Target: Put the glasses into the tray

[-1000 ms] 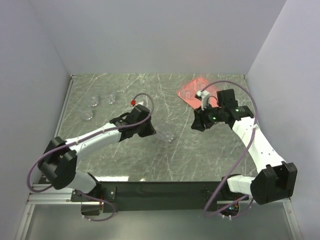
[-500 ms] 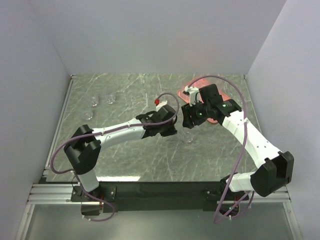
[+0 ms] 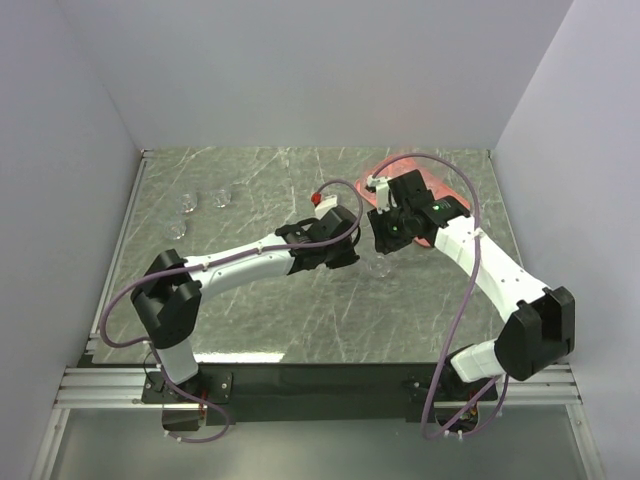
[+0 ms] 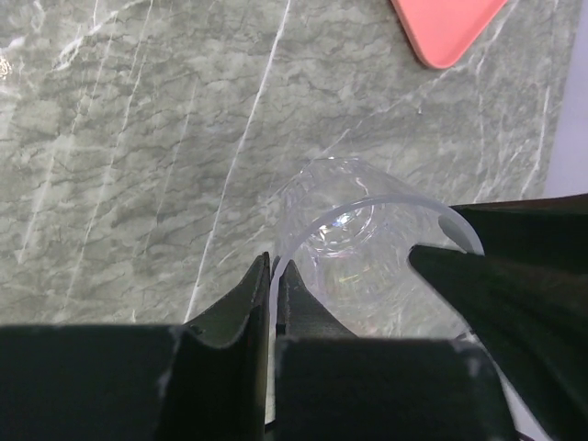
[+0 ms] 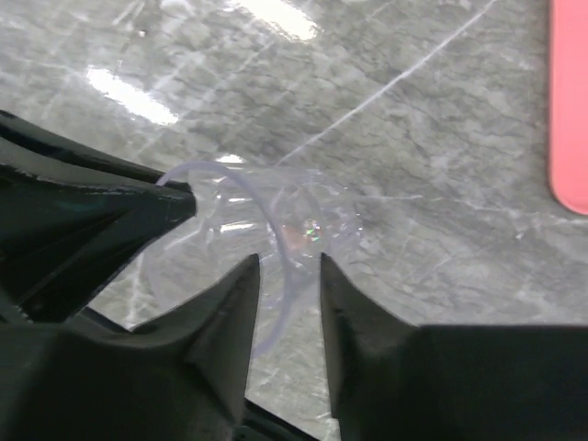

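The left gripper (image 4: pixel 274 266) is pinched tight on the rim of a small clear round drinking glass (image 4: pixel 358 230), one finger inside the wall and one outside; the glass lies near the middle of the top view, on or just over the grey-green marbled tabletop (image 3: pixel 260 320), and which of the two cannot be told. The right gripper (image 5: pixel 289 266) meets it from the opposite side; its fingers (image 5: pixel 241 303) stand apart astride the same rim, with a gap on either side of the wall. The flat salmon-pink rectangular tray (image 4: pixel 446 23) lies toward the upper right of the top view, partly under the right arm, near the held glass but not touching it. Three more clear tumblers (image 3: pixel 190 203) stand grouped at the upper left, well apart from the tray.
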`<state>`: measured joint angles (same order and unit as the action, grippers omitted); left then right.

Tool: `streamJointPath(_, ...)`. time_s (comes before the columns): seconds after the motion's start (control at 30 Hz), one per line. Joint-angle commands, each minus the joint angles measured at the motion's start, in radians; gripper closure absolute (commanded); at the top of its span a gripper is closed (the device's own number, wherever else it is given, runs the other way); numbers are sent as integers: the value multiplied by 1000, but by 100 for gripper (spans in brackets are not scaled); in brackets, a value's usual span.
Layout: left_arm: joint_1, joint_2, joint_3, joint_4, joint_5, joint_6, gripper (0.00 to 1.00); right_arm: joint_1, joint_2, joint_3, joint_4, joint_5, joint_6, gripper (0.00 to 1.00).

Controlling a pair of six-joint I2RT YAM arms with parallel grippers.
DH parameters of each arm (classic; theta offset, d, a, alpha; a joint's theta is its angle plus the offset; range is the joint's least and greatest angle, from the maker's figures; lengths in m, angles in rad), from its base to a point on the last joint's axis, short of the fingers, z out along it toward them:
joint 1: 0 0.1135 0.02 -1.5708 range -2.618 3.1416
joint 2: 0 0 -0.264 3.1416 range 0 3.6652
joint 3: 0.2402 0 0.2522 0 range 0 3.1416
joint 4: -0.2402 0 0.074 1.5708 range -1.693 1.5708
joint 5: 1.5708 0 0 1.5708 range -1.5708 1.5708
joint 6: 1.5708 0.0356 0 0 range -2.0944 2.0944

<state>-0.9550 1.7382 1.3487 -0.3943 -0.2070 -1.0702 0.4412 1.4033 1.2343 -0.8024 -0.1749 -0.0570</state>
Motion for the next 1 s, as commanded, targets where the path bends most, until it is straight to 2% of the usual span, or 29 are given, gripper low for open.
streamJointPath(0.0,-11,9,59,20,-26,-17,100,21,11,4,-4,64,5,67)
streamJointPath(0.2,-16,4,66,28,-22,3,98,25,26,11,-9,100,-3,91)
streamJointPath(0.33,-16,-12,40,63,-3,15,82,27,23,8,-9,94,-15,99)
streamJointPath(0.4,-16,-31,21,93,1,21,76,24,19,8,-11,83,-36,100)
streamJointPath(0.5,-16,-66,-23,155,27,41,62,18,13,14,-27,-4,-84,100)
streamJointPath(0.53,-16,-77,-52,175,43,47,53,4,7,14,-32,-26,-107,100)
streamJointPath(0.57,-16,-100,-68,192,50,53,49,-5,5,20,-35,-76,-118,100)
streamJointPath(0.6,-16,-112,-83,231,60,70,41,-13,8,25,-41,-98,-139,100)
streamJointPath(0.67,-16,-149,-149,285,84,99,33,-73,13,33,-44,-148,-152,100)
streamJointPath(0.7,-16,-163,-149,285,90,108,33,-73,16,36,-44,-167,-156,100)
streamJointPath(0.8,-14,-215,-204,327,95,148,23,-150,25,40,-31,-234,-170,100)
streamJointPath(0.97,-10,-301,-279,354,83,203,17,-260,45,45,32,-258,-175,100)
